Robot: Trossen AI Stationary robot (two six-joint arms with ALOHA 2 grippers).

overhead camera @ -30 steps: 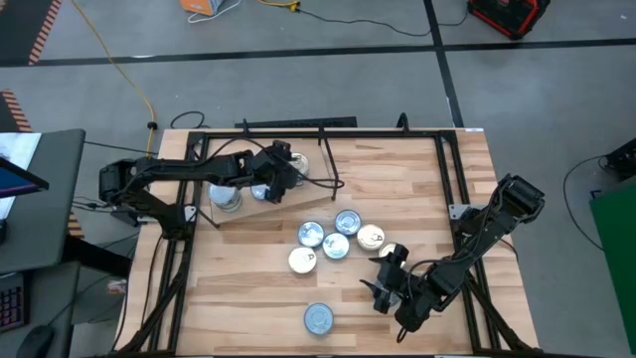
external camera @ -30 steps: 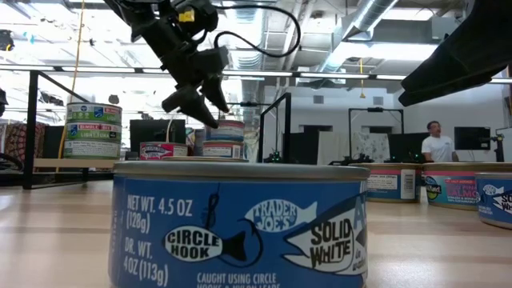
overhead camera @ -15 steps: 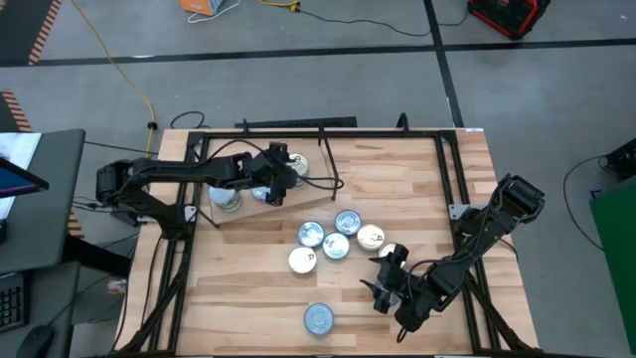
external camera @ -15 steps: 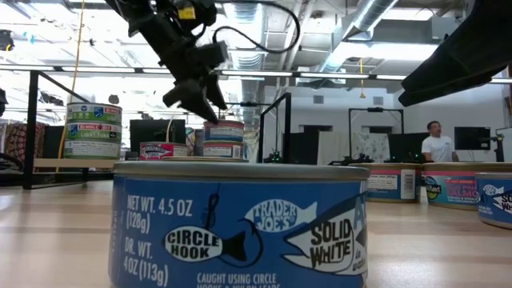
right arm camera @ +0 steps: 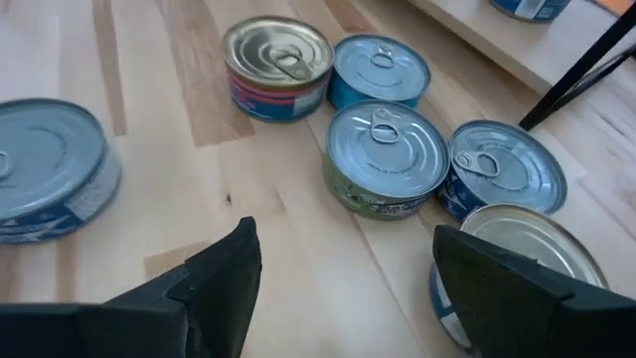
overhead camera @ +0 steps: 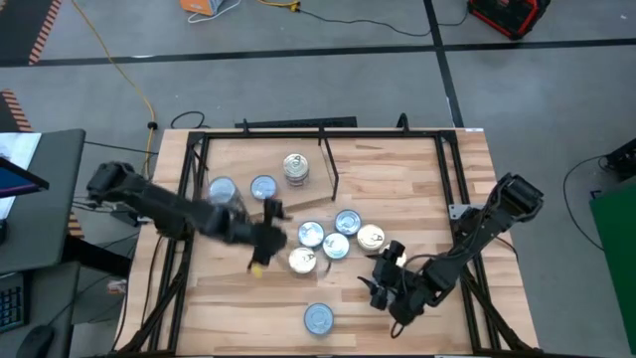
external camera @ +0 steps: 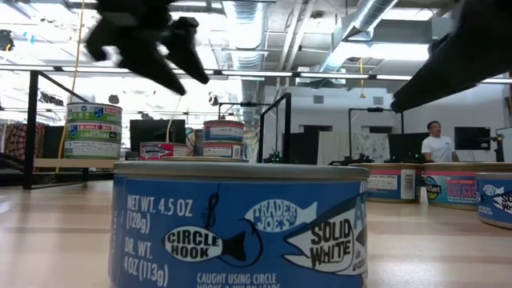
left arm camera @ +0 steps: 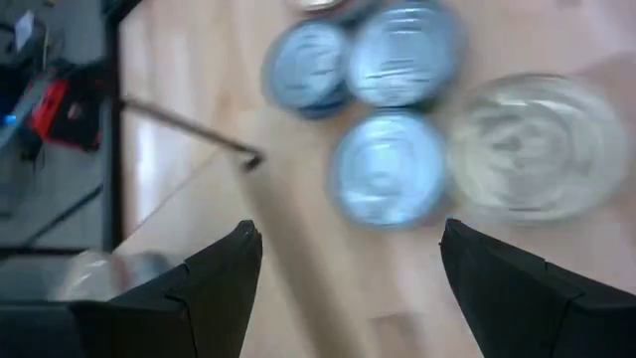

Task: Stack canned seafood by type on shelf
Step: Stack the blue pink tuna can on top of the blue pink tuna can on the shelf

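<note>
- Plywood shelf (overhead camera: 260, 206) carries three stacks of tins: one at its far left (overhead camera: 221, 189), one beside it (overhead camera: 263, 186), and a gold-lidded stack (overhead camera: 295, 167) next to the black rod (overhead camera: 329, 171).
- Six loose tins (overhead camera: 336, 239) cluster on the tabletop (overhead camera: 417, 189) just right of the shelf's near corner; a seventh, the blue tin (overhead camera: 318, 318), sits alone well toward the table's front edge.
- I hold the left gripper (overhead camera: 266, 237), jaws spread and empty, just off the shelf's near edge, touching nothing and close to the cream-lidded tin (overhead camera: 302, 261) in the cluster.
- I keep the right gripper (overhead camera: 386, 278), jaws also spread and empty, waiting right of the cluster, well apart from the shelf.
- My judgement: the step in hand is the next pick. I should drop the left jaws squarely over one tin's rim, clear of its neighbours, which touch or nearly touch, then match its lid and label to a stack before lifting.
- In the low view, the lone tin reads "TRADER JOE'S", "CIRCLE HOOK", "SOLID WHITE", "NET WT. 4.5 OZ (128g)".
- The far-left shelf stack (external camera: 93, 130) shows "BUMBLE BEE"; a tin (external camera: 452, 190) at the right edge reads "SALMON".
</note>
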